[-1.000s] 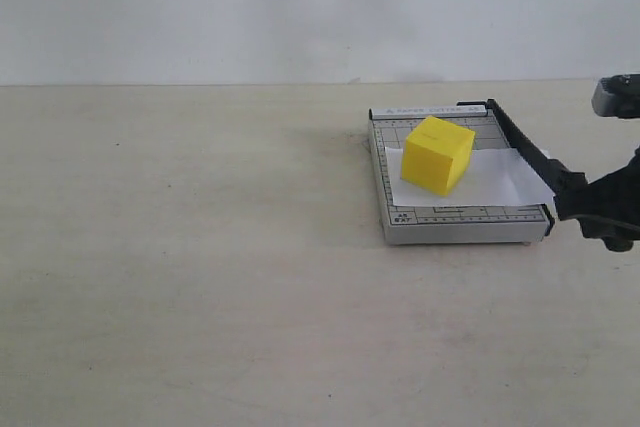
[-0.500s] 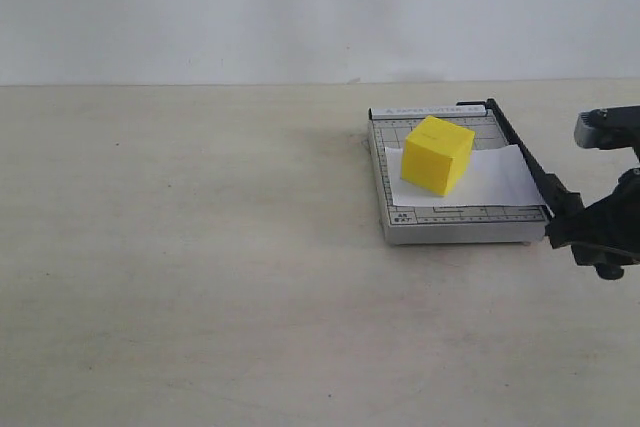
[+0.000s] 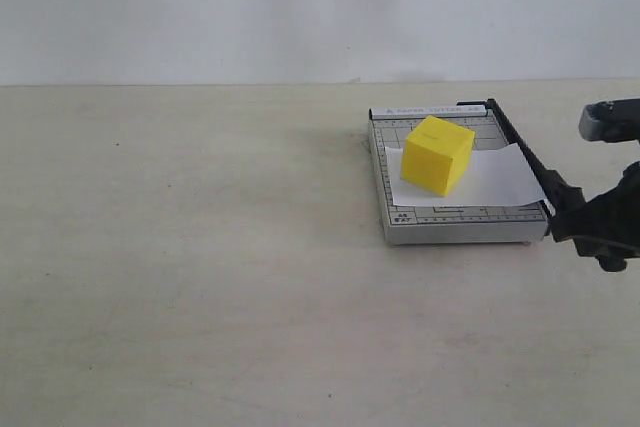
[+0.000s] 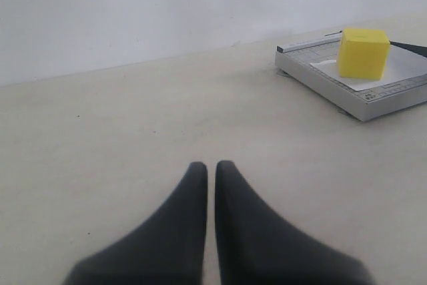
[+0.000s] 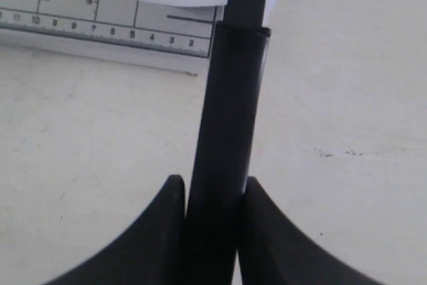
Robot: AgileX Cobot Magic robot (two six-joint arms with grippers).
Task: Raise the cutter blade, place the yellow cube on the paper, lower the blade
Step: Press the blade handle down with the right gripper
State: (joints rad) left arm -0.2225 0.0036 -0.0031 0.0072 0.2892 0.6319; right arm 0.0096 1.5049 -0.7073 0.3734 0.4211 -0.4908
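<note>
Right end effector gripping cutter blade, plain in wrist view

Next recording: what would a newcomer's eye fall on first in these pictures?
The bright yellow cube sits on the white paper on the grey trimmer, right of centre in the exterior view. At that view's right edge, the right gripper is clamped on the black handle of the cutter blade. The left gripper is shut and empty, well away from the trimmer.
</note>
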